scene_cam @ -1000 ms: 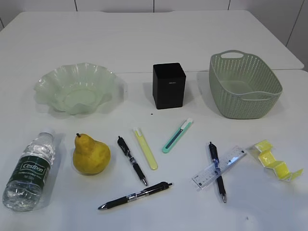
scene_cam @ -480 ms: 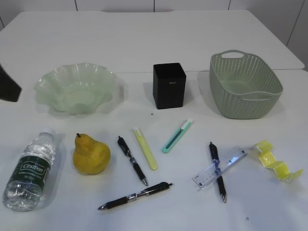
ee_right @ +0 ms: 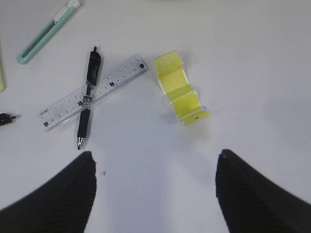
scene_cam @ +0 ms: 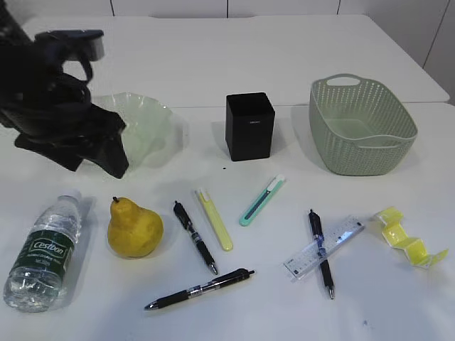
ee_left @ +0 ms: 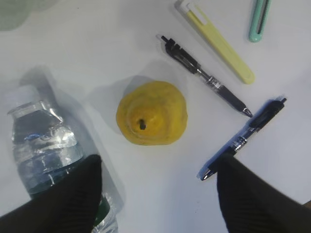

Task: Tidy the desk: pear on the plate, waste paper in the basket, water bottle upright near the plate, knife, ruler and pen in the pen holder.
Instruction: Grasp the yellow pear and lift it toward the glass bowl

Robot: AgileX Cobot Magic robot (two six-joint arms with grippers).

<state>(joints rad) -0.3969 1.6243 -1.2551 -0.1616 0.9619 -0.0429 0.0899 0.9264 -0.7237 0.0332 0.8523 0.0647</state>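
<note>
White desk (scene_cam: pixel 213 64) from edge to edge, pale wall panels along the back, and everything is laid out in the open. Far left, the water bottle (scene_cam: pixel 44 253) lies on its side, white cap pointing away from us. Above it the left arm (scene_cam: pixel 60 99) hangs over the ruffled green plate (scene_cam: pixel 153 128), covering most of that dish. Its wrist camera looks straight down on the pear (ee_left: pixel 151 120), and the left gripper (ee_left: pixel 155 194) has its two black fingers (ee_left: pixel 53 199) spread wide apart, nothing between them, with the pear sitting on the desk (stem up) beyond the gap. Moving along, the pear (scene_cam: pixel 134 227) stands just right of the bottle, apart from it. Next come a black pen (scene_cam: pixel 195 236), a yellow knife (scene_cam: pixel 215 219) and, nearer the front edge, another black pen (scene_cam: pixel 201 288) lying almost flat across. Centre back, the black pen holder (scene_cam: pixel 249 126) stands upright. Below it lies a teal knife (scene_cam: pixel 261 201), tilted. Then the clear ruler (scene_cam: pixel 324 246) with a third black pen (scene_cam: pixel 320 253) lying across it. Behind those sits the green basket (scene_cam: pixel 362 128). Far right, a crinkled yellow strip of waste paper (scene_cam: pixel 409 238) rests on the desk. The right gripper (ee_right: pixel 155 194) is spread wide too, empty, hovering nearer the front, short of the ruler (ee_right: pixel 92 92) and the waste paper (ee_right: pixel 181 94).
</note>
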